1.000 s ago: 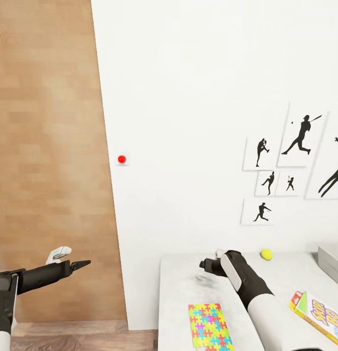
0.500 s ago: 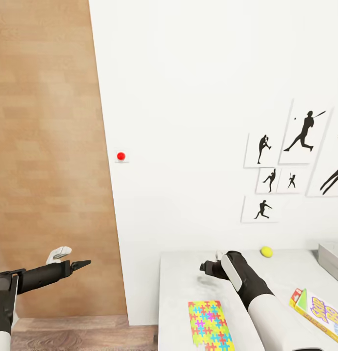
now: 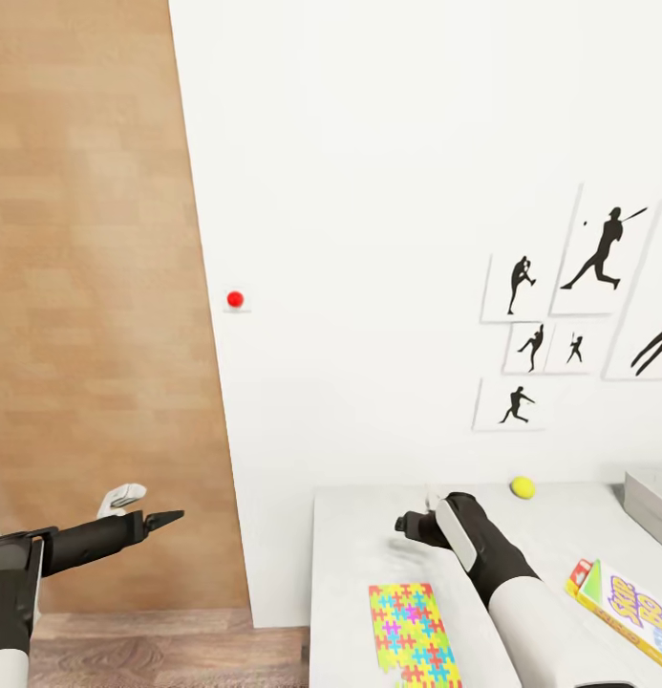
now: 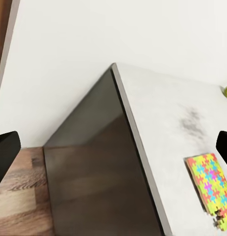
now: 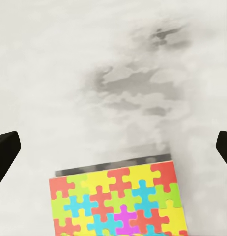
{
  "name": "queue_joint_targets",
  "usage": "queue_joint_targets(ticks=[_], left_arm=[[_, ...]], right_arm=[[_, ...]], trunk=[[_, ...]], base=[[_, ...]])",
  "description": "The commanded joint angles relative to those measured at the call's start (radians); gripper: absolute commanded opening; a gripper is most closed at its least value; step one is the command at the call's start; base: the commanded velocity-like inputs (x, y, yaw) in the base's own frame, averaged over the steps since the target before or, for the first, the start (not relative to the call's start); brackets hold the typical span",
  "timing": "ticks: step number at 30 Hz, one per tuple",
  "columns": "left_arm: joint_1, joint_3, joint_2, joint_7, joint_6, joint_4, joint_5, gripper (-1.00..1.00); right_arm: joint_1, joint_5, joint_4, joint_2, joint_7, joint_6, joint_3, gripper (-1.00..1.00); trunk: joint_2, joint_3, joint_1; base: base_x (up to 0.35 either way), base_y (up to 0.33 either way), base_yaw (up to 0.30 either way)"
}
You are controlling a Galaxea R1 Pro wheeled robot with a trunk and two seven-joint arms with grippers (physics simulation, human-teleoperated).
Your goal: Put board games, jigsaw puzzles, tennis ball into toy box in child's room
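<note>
The right gripper (image 3: 414,526) is held over the white table (image 3: 359,545), its jaws spread wide with nothing between them, just beyond the far edge of the jigsaw puzzle box (image 3: 411,631). The left gripper (image 3: 163,521) is held off the table's left side, likewise parted and empty. The tennis ball (image 3: 523,487) is seen at the far edge by the wall, and a Skip-Bo game box (image 3: 625,610) lies near the right edge beside a grey box (image 3: 651,505) (probably the toy box). For a clean pick, the gripper should be drawn back over the puzzle and lowered squarely, so that the fingers (image 5: 6,153) close across the box's narrower side.
</note>
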Motion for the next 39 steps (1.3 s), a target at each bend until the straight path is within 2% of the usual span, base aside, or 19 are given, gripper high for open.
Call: queue_joint_targets(ticks=[1,9,32,39], left_arm=[[-0.001,0.002,-0.002,-0.010,0.009,-0.001,-0.010,1.00],[-0.001,0.002,-0.011,-0.009,0.009,-0.001,-0.010,1.00],[-0.001,0.001,-0.015,-0.007,0.007,-0.001,-0.011,1.00],[-0.001,0.002,-0.015,-0.007,0.007,-0.001,-0.011,1.00]], right_arm=[[0.000,-0.011,0.000,-0.003,-0.009,0.001,0.003,1.00],[0.001,-0.012,0.001,-0.015,-0.010,-0.003,0.003,1.00],[0.001,-0.001,0.037,-0.006,-0.011,-0.011,0.004,1.00],[0.000,-0.002,0.037,-0.012,-0.011,-0.011,0.003,1.00]], trunk=[[-0.001,-0.002,0.000],[-0.001,-0.015,0.000],[-0.001,-0.053,0.000],[-0.001,-0.065,0.000]], base=[[0.000,0.000,0.000],[0.000,0.000,0.000],[0.000,0.000,0.000],[0.000,0.000,0.000]])
